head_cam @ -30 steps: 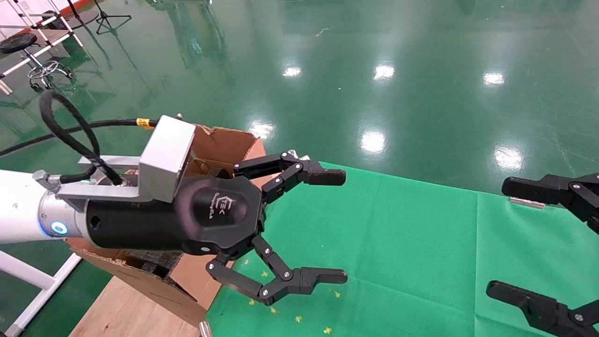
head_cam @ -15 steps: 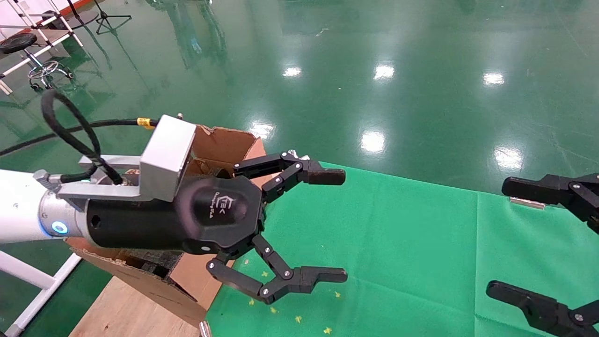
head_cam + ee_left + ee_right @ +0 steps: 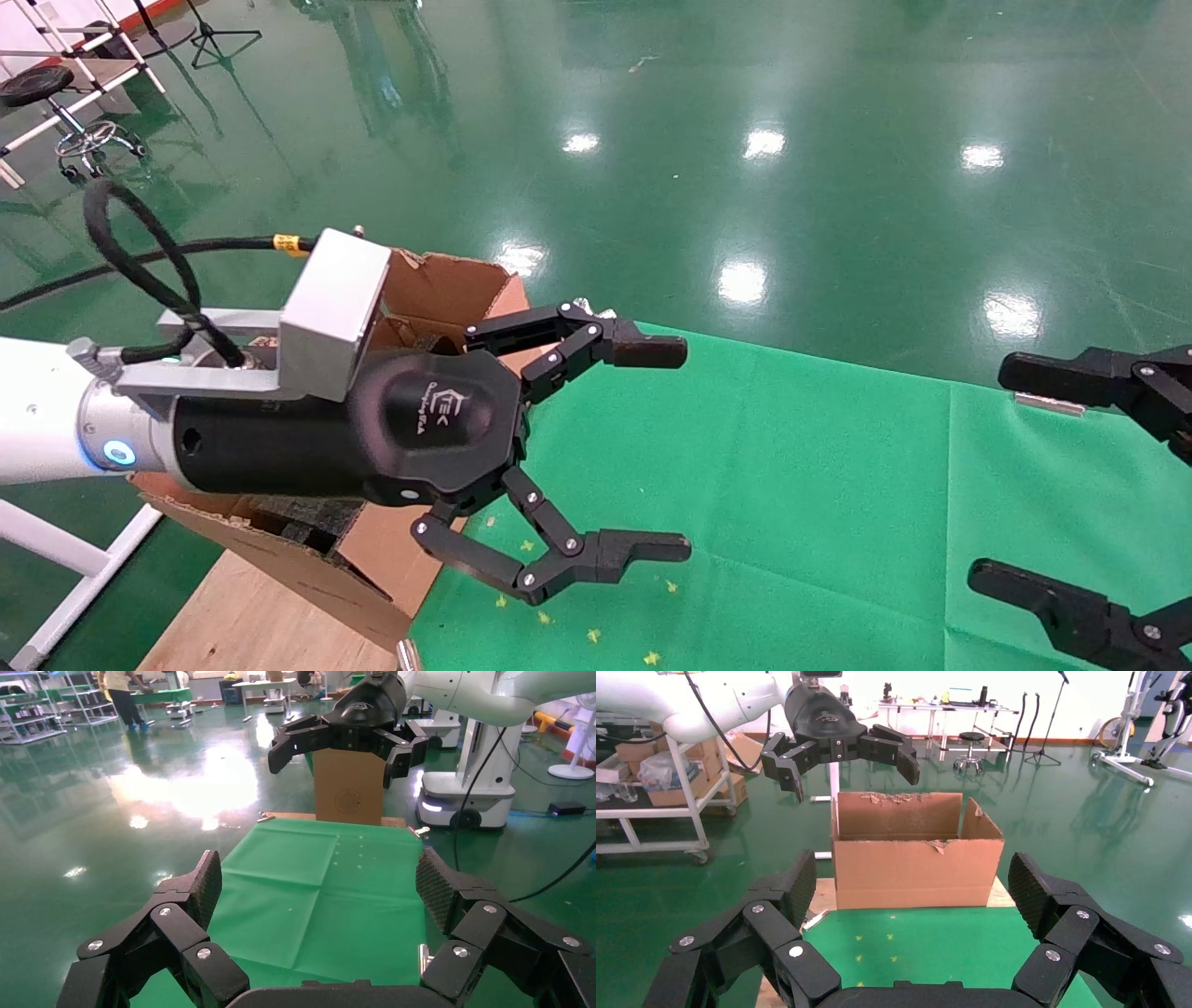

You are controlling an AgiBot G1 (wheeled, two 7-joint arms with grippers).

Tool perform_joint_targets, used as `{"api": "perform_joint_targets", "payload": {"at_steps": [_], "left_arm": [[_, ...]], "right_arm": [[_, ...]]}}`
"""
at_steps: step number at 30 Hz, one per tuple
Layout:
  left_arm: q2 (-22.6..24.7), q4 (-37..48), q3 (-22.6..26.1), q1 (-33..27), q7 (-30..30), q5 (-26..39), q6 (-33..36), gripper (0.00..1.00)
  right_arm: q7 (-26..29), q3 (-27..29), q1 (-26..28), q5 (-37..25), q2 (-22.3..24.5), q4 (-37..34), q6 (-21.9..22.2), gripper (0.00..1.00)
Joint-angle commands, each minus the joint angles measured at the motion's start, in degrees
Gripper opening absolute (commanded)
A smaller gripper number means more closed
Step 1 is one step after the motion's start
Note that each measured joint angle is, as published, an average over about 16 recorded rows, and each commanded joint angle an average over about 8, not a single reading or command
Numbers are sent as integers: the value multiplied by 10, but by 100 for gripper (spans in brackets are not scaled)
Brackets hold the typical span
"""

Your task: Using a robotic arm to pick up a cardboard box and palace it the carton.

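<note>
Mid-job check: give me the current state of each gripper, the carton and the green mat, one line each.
left gripper: open, empty, raised beside the carton.
right gripper: open, empty, at the mat's right edge.
carton: upright, top open, flaps torn and ragged, standing at the mat's end.
green mat: spread flat, creased, no small box on the part in view.

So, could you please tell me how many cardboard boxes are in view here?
several: some on the rack behind, plus the large tan carton, standing off the green cloth's end, below the open left gripper. No small box shows on the cloth; one could lie hidden inside.
</note>
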Motion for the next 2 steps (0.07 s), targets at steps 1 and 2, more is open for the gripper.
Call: {"api": "perform_joint_targets", "payload": {"at_steps": [1,2], "left_arm": [[0,0,0,0,0,0,0,100],[0,0,0,0,0,0,0,100]], "right_arm": [[0,0,0,0,0,0,0,100],[0,0,0,0,0,0,0,100]]}}
